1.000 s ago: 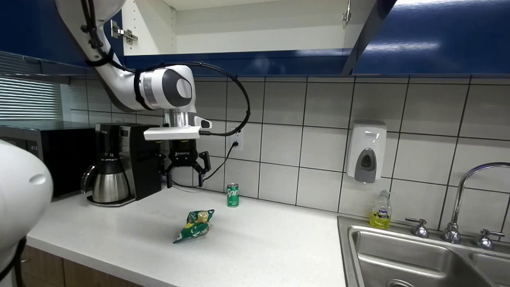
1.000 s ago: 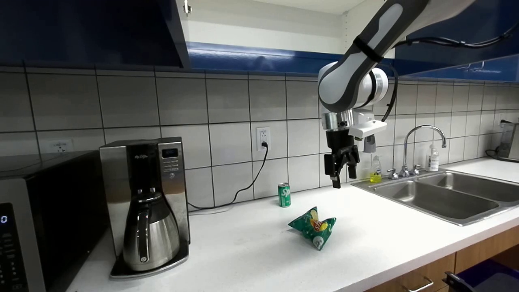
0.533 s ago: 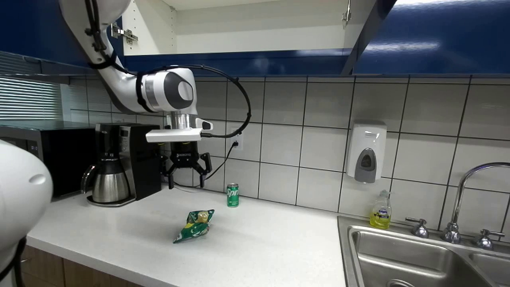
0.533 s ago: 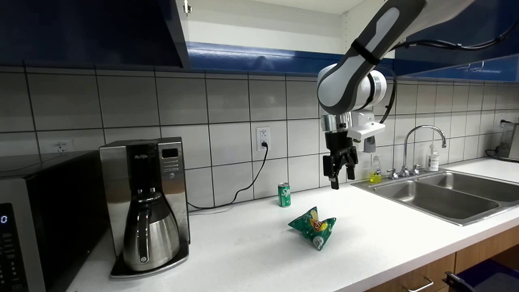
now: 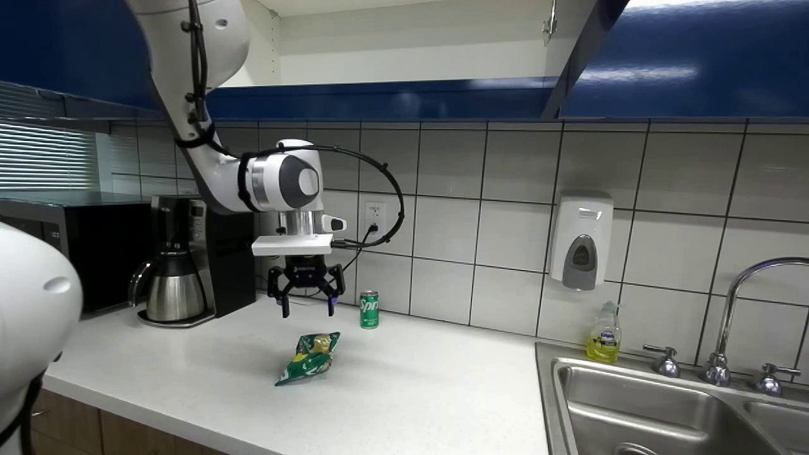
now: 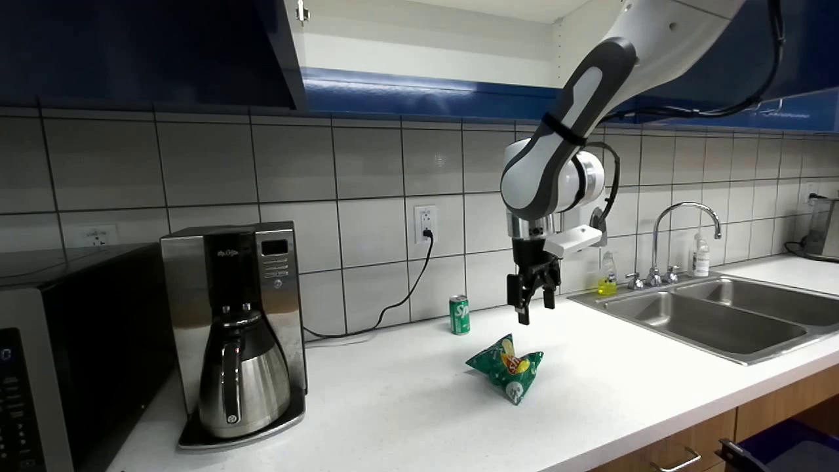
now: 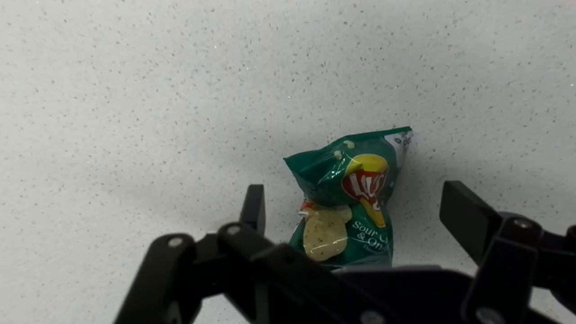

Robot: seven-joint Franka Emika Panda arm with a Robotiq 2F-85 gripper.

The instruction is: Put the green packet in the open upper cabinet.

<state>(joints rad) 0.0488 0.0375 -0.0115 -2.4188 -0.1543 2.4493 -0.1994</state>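
Exterior views: the cabinet (image 5: 411, 60), white inside and glossy blue in front, is seen open above the speckled white counter (image 5: 436, 392). The reach is judged to be in hand: the gripper (image 5: 308, 311), jaws parted and nothing held, is poised above the packet (image 7: 346, 193) lying on the counter. A descent, then a gentle pinch, is called for, since the crinkled, puffed green foil could slip.
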